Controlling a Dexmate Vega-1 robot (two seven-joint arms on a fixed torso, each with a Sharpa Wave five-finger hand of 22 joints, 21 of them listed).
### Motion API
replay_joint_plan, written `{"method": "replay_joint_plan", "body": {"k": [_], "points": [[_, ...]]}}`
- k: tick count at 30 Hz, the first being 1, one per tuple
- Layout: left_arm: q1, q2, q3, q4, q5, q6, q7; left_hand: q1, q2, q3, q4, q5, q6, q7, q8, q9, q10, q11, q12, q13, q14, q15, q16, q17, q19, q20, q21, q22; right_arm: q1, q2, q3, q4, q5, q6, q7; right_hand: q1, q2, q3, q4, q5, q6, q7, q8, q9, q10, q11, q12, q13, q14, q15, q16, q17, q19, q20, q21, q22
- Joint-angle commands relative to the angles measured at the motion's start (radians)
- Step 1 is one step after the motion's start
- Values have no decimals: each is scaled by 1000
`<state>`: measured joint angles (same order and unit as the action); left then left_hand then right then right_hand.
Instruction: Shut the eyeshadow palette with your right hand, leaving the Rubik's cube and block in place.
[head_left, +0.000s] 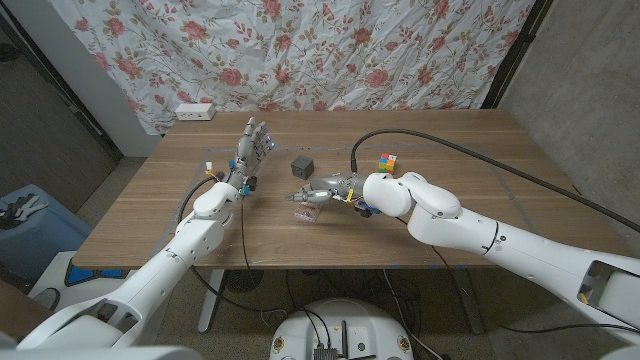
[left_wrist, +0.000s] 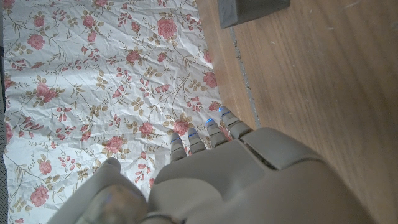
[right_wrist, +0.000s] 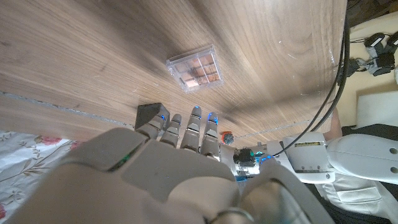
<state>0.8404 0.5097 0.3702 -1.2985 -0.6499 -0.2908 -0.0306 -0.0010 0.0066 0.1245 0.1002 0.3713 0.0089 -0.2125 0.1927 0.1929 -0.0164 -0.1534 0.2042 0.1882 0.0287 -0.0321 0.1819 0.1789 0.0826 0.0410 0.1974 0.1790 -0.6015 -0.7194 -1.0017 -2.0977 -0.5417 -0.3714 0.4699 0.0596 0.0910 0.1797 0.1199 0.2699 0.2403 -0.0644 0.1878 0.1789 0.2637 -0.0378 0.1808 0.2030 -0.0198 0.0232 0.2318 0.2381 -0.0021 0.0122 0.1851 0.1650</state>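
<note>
The left arm comes in from the bottom corner and runs forward over the surface (head_left: 150, 215); its left hand (head_left: 250, 150) stands upright, fingers straight, slightly apart and pointing away from the robot, holding nothing. The right arm bends at the elbow and reaches inward toward the middle. The right hand (head_left: 322, 192) is held low, fingers stretched to the left together, gripping nothing.

This looks like a makeshift robot test room: a wooden table (head_left: 330, 215) stands before a creased floral sheet (head_left: 300, 50) hung as backdrop, with bare grey walls (head_left: 585, 70) and a black cable (head_left: 480, 155) crossing the table toward 3 o'clock.
</note>
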Motion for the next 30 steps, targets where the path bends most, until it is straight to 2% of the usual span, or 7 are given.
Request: {"method": "replay_joint_plan", "body": {"k": [1,7,20,30], "points": [[0,0,0,0,0,-1,0,6,8,8,1,4,-2,-7,5,4,1,-9,5,4,4,-23,6,5,8,2,4,4,-85,-13,41,15,-69,126,-77,-8,46,2,7,-8,-4,-3,-2,1,-8,-1,1,-1,-15,-6,-7,6,-12,6,0,3],[0,0,0,0,0,-1,0,6,8,8,1,4,-2,-7,5,4,0,-8,5,4,4,-23,6,5,8,2,4,4,-107,-9,50,31,-125,181,-98,-30,43,-3,21,-15,-7,1,-1,1,-23,-18,1,-3,-43,-13,-13,11,-42,6,-7,4],[0,0,0,0,0,-1,0,6,8,8,1,4,-2,-7,5,4,1,-7,5,4,5,-23,6,5,8,1,4,4,-155,9,81,94,-203,290,-185,-41,40,-3,29,-22,-40,-6,-8,1,-72,-34,-7,-7,-70,-5,-18,13,-54,7,-4,4],[0,0,0,0,0,0,0,6,8,8,1,4,-2,-7,5,4,1,-9,5,4,5,-23,6,5,8,1,4,4,-169,24,95,160,-230,364,-238,-47,45,-2,35,-24,-52,-10,-8,1,-90,-43,-7,-9,-78,-14,-17,16,-53,5,-1,4]]}}
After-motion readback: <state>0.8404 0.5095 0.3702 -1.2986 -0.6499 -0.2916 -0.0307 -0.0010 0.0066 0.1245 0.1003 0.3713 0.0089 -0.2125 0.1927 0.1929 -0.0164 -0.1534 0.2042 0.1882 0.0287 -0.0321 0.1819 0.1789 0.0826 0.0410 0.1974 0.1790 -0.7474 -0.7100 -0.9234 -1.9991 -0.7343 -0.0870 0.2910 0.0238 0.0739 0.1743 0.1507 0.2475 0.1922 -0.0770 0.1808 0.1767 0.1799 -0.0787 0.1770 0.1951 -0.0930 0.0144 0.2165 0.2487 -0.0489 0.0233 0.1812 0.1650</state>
